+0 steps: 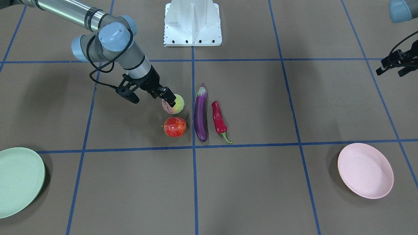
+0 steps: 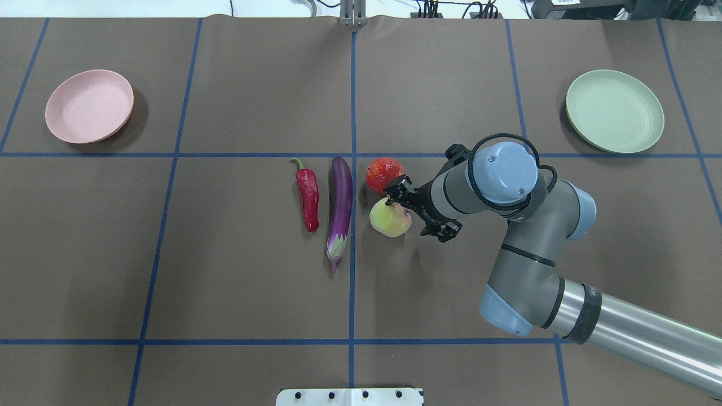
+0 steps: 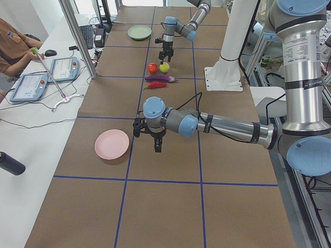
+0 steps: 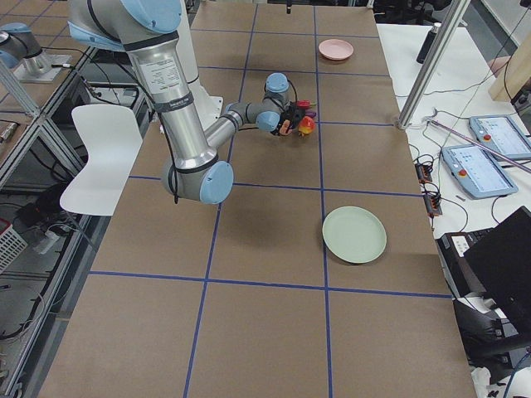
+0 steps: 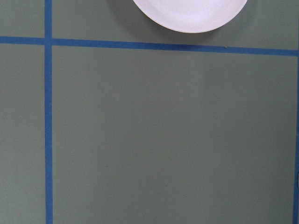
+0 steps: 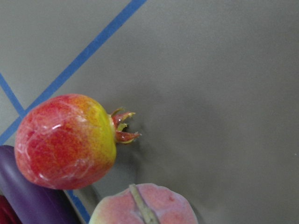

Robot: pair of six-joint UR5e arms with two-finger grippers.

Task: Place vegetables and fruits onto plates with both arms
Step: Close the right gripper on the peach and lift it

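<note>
The peach (image 1: 177,106) (image 2: 389,221) lies mid-table beside the bumpy red fruit (image 1: 175,127) (image 2: 384,172). The purple eggplant (image 1: 200,114) (image 2: 340,206) and the red chili (image 1: 218,119) (image 2: 308,197) lie next to them. My right gripper (image 1: 169,98) (image 2: 393,196) is right over the peach's top and looks open; the peach (image 6: 154,207) rests on the table. The mint green plate (image 2: 615,111) and the pink plate (image 2: 89,105) are empty at the far corners. My left gripper (image 1: 390,70) hovers empty near the pink plate (image 5: 189,16) and looks open.
The white base block (image 1: 192,23) stands at the robot's edge of the table. Blue tape lines (image 2: 352,254) divide the brown table into squares. An operator (image 3: 13,44) sits at a side bench with tablets (image 3: 64,68) in the exterior left view.
</note>
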